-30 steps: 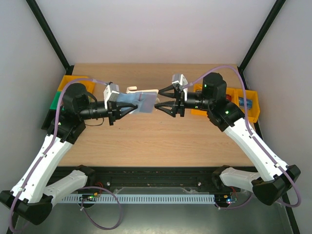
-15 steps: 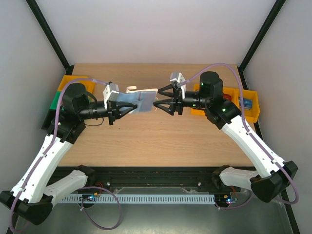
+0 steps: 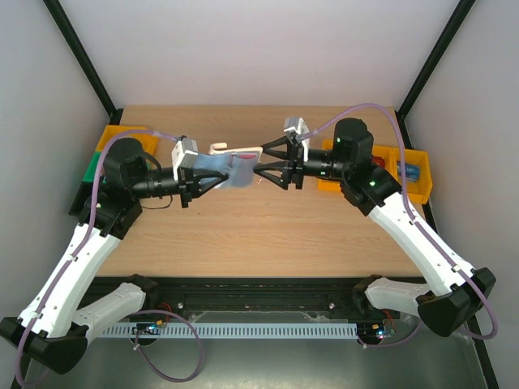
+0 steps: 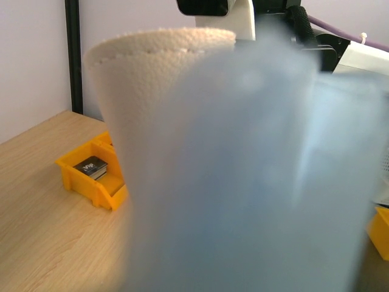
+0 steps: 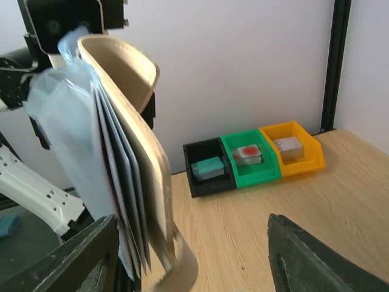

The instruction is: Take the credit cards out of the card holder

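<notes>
We note the left claw point(image 3: 201, 180) clenched on the holder point(image 3: 225, 170), aloft over the table point(image 3: 259, 235). A red card point(image 3: 246, 156) edge now peeks out. The right claw point(image 3: 264, 168), released, has edged nearer; extraction looks imminent.

card holder point(image 4: 243, 182) blurred across left wrist view, cut off below, left pincer point(image 3: 208, 179) hidden there
</notes>
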Robot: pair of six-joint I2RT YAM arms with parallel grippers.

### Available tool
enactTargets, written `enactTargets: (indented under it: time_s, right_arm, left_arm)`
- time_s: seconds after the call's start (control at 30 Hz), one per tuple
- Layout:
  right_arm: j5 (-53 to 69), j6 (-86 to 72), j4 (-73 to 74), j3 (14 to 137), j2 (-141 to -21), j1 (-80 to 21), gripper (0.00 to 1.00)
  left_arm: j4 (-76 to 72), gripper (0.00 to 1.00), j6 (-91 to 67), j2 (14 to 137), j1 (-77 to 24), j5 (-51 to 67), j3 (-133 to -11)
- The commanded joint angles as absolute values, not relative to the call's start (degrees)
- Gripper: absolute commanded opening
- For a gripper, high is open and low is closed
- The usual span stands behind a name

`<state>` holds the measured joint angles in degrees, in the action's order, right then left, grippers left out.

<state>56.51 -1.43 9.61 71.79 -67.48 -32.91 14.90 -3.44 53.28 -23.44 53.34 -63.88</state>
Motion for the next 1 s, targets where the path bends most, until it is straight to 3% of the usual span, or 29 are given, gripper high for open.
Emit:
enactTargets:
  time_s: [0.0,0.27,0.33,0.57,0.6,0.7,0.77,0.8,0.97]
  right_arm:
    - [55.21,-4.0,2.31,73.61,-68.09,-35.17,0.66]
    - [54.73,-4.33,-0.01,75.14,-71.89,-40.44,0.65]
    - [54.21,-4.68,-0.81,74.92,-72.3,-40.91,0.6]
    - [53.64,-9.1,-4.32,74.87,-73.62,-41.38,0.08]
    - [53.01,-10.07,-4.55,75.02,-73.82,-41.37,0.02]
    - [49.36,-12.89,-4.41,75.42,-74.69,-41.34,0.02]
    - [43.33,-15.86,-3.13,76.23,-75.65,-41.68,0.02]
    - [37.11,-17.02,-1.8,76.89,-76.33,-42.18,0.02]
    - [6.42,-19.6,11.5,83.88,-81.59,-46.55,0.02]
  left_arm:
    - [13.07,0.02,-3.57,52.77,-23.37,54.27,-63.22]
    - [12.58,0.02,-4.15,52.66,-23.38,54.33,-62.95]
    - [12.41,0.02,-4.28,52.72,-23.38,54.56,-62.93]
    - [12.61,0.05,-4.26,52.37,-23.37,52.31,-62.09]
    - [12.65,0.15,-4.37,52.38,-23.33,50.68,-61.98]
    - [12.89,0.68,-3.74,52.2,-23.31,40.46,-61.55]
    - [13.78,0.92,-0.94,52.22,-23.37,33.21,-61.72]
    - [14.46,0.98,0.74,52.35,-23.38,29.89,-61.9]
    - [14.21,0.99,7.98,52.7,-23.81,15.35,-62.31]
